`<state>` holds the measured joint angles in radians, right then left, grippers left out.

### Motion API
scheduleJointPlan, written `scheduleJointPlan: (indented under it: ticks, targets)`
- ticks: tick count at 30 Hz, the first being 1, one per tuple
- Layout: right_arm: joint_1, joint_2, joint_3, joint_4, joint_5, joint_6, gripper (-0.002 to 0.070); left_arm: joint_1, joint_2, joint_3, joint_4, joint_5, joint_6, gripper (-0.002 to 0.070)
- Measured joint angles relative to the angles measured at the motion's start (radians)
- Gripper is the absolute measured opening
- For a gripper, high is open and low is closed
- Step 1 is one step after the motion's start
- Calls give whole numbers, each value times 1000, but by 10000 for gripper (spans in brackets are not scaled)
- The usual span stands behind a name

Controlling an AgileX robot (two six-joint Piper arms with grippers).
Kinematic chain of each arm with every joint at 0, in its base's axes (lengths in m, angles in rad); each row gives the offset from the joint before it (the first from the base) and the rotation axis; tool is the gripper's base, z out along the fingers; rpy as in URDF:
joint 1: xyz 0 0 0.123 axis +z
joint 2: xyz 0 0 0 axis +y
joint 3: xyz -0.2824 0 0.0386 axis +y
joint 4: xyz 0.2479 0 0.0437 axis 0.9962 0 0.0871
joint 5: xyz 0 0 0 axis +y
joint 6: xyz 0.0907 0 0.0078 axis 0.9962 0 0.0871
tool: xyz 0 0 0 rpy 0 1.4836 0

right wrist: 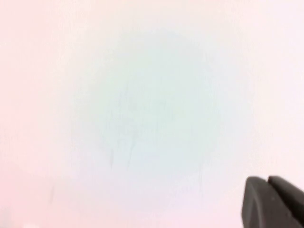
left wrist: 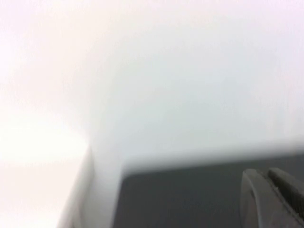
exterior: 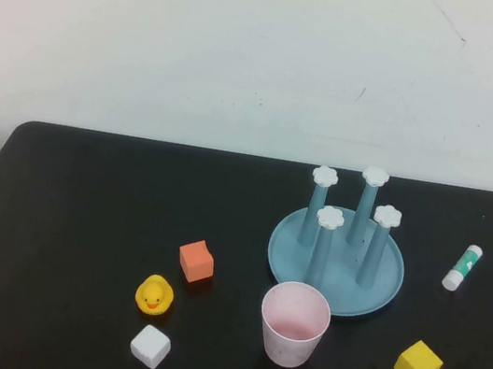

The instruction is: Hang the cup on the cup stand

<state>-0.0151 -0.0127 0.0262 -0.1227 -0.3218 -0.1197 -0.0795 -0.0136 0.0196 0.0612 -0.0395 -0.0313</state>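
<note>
Table (exterior: 81,214) carries one cup (exterior: 293,324) upright, just beside one cup stand (exterior: 337,256) with four pegs, plus three cubes, one duck (exterior: 154,295). Left gripper (left wrist: 270,197) and right gripper (right wrist: 270,202), both off the table, have fingers pressed together.

Black table (exterior: 81,214) against plain white wall (exterior: 250,52), faint marks, even light

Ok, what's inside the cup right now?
The cup stands upright, open, apparently empty; its pink floor shows. Both arms are off the table: left gripper and right gripper shut, holding nothing.
</note>
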Motion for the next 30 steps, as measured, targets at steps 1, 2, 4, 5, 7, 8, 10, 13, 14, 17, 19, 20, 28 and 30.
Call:
scheduleJointPlan:
  ticks: [1, 2, 4, 5, 7, 8, 10, 13, 14, 17, 19, 20, 28, 30]
  targets:
    - [0, 0, 0, 0, -58, 0, -1, 0, 0, 0, 2, -54, -2, -1]
    - [0, 0, 0, 0, -101, 0, -1, 0, 0, 0, 4, -119, -5, -1]
    - [0, 0, 0, -1, -196, 15, -1, 0, 0, 0, 6, -236, -8, -1]
    - [0, 0, 0, -1, -227, 27, -1, 0, 0, 0, 8, -285, -7, -1]
    - [0, 0, 0, -1, -281, 73, -1, 0, 0, 0, 10, -366, -10, -1]
    - [0, 0, 0, -1, -297, 109, -1, 0, 0, 0, 10, -393, -10, -1]
    - [0, 0, 0, -1, -317, 199, -1, 0, 0, 0, 11, -440, -10, -1]
    - [0, 0, 0, -1, -324, 279, -1, 0, 0, 0, 12, -498, -10, -1]
    - [0, 0, 0, -1, -325, 278, -1, 0, 0, 0, 12, -524, -8, -1]
    - [0, 0, 0, -1, -320, 267, -1, 0, 0, 0, 1, -584, -4, -1]
    - [0, 0, -17, -1, -275, 224, -1, 0, 0, -2, -12, -579, -4, -1]
    - [0, 0, -34, -1, -233, 196, -1, 0, 0, -10, -13, -554, -1, -1]
    - [0, 56, -346, 1, 178, 43, -1, 0, 22, -361, -13, -42, 125, -1]
    - [0, 120, -403, 2, 281, 42, -1, 0, 69, -410, -14, 24, 158, -1]
